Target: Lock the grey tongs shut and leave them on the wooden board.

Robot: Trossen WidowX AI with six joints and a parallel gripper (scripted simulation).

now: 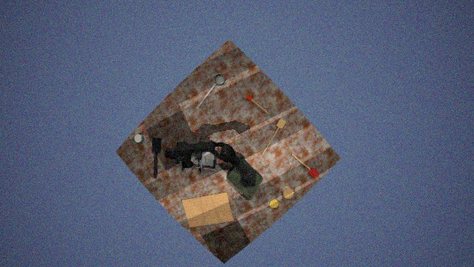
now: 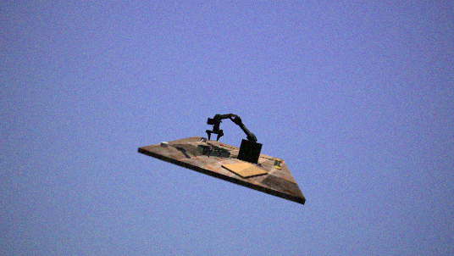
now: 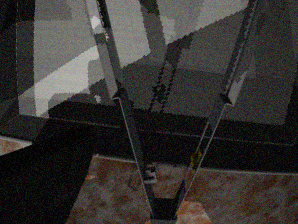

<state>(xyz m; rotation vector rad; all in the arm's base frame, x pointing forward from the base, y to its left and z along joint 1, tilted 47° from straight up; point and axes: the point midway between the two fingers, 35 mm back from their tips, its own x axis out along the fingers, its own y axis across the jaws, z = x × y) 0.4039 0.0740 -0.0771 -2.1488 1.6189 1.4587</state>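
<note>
The grey tongs (image 3: 108, 70) lie open in a V across the roasting tin (image 3: 65, 30) (image 1: 210, 158). In the wrist view their hinge end is at the bottom, past the tin's edge, and the arms spread upward over the tin. The top view shows them mostly hidden under the arm. My gripper (image 2: 213, 139) is open and empty, fingers pointing down, above the tin area. A dark finger fills the lower left of the wrist view; the other finger is not clear there. The wooden board (image 1: 208, 203) (image 2: 243, 169) lies flat with nothing on it.
A black spatula (image 1: 156, 146) and a white round item (image 1: 138, 138) lie left of the tin. A sieve (image 1: 219, 80), a wooden spatula (image 1: 281, 124) and two red-headed tools (image 1: 249, 97) (image 1: 313, 172) lie farther off. Two round yellowish items (image 1: 274, 203) (image 1: 288, 194) stand near the right edge.
</note>
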